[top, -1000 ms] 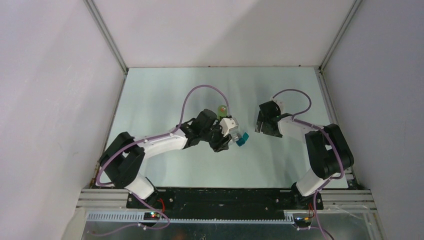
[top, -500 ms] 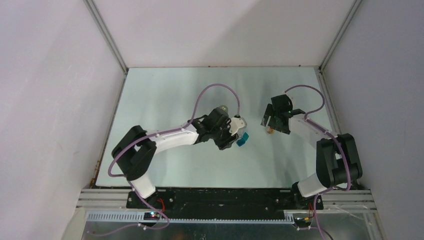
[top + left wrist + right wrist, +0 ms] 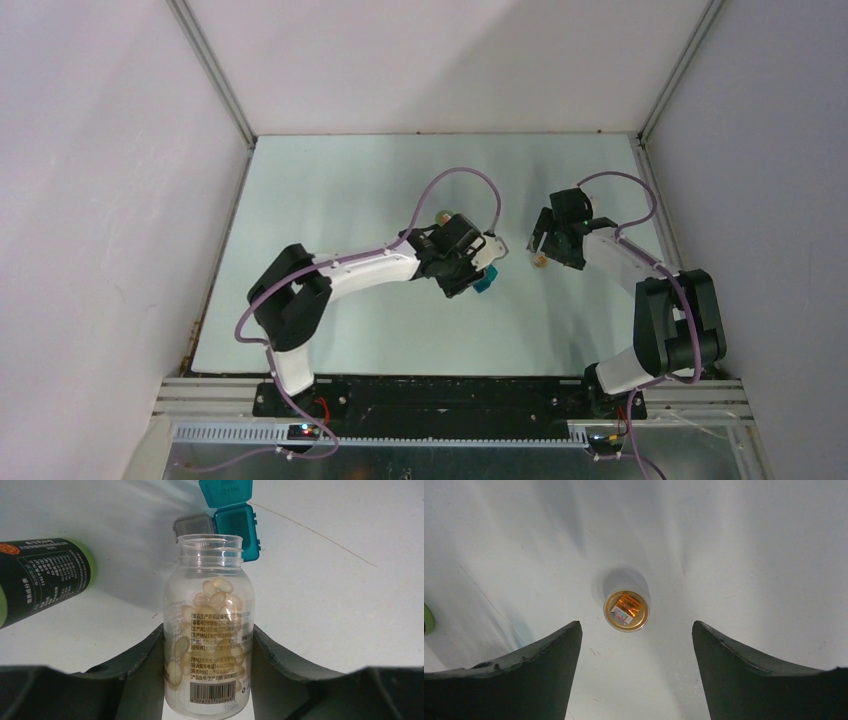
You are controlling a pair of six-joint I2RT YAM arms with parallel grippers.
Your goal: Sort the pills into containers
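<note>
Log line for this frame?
left gripper: shut on open pill bottle | right gripper: open over orange cap | dark bottle: ungripped | teal pill box: open

- Top view: bright, even, diffuse overhead light; table (image 3: 330, 200) pale, no glare; only faint soft shadows under arms.
- Mild wide-angle bend at frame edges; sharp throughout.
- Left wrist view: well lit; clear bottle (image 3: 210, 630) crisp, label legible, small highlights on rim; broad grey shadow just right of dark bottle (image 3: 40, 575).
- Left fingers (image 3: 135, 675) near-black, soft, no surface detail.
- Right wrist view: dimmer, greyer, w/ soft streaky shadows; orange-topped container (image 3: 626, 611) sharp, glint on top, round soft shadow on far side.
- Right fingers (image 3: 524, 675) underexposed, flat black.
</note>
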